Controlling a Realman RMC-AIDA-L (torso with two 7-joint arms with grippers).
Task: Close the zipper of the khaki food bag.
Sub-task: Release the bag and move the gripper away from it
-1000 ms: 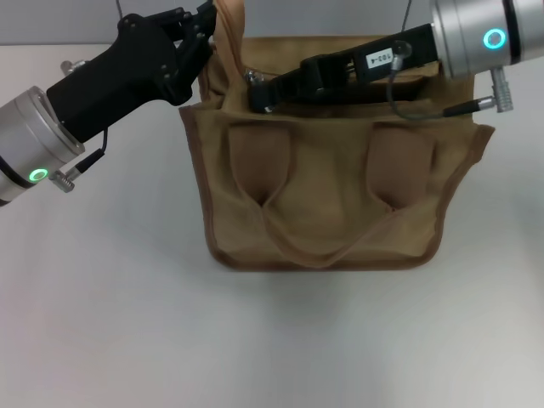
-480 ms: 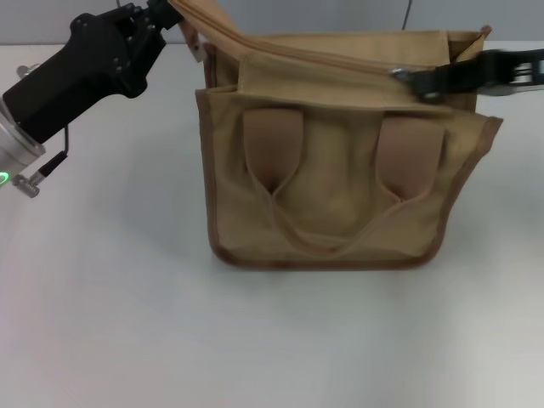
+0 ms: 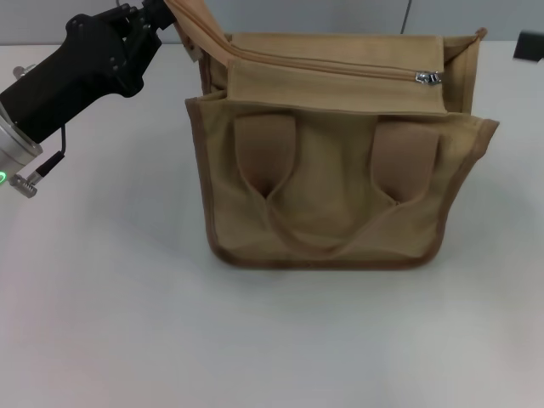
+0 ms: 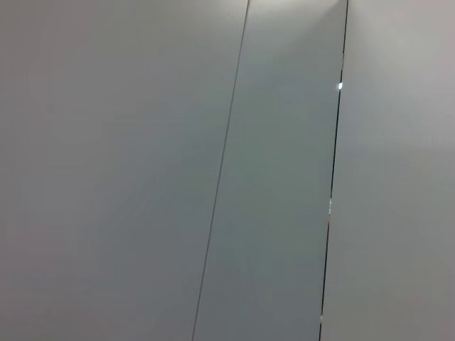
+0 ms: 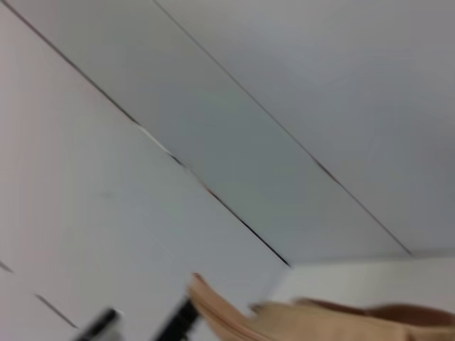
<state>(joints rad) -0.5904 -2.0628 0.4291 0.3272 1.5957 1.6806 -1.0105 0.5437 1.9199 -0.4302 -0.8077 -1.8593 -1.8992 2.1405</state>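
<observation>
The khaki food bag (image 3: 336,183) stands upright mid-table, its two strap handles hanging down the front. The zipper (image 3: 331,66) runs along the top flap as a joined line, with its silver pull tab (image 3: 427,78) at the right end. My left gripper (image 3: 167,12) is at the bag's back left corner, shut on the tan fabric end that it holds pulled up and taut. Only a black sliver of my right gripper (image 3: 530,45) shows at the right edge, clear of the bag. The right wrist view shows a bit of the bag's tan fabric (image 5: 298,320).
The bag sits on a white table (image 3: 110,323). A grey panelled wall (image 4: 227,170) lies behind and fills the left wrist view. No other objects show.
My right gripper drew the pull tab from the left end to the right end, then let go and withdrew off to the right. The left gripper kept its hold, shifting left.
</observation>
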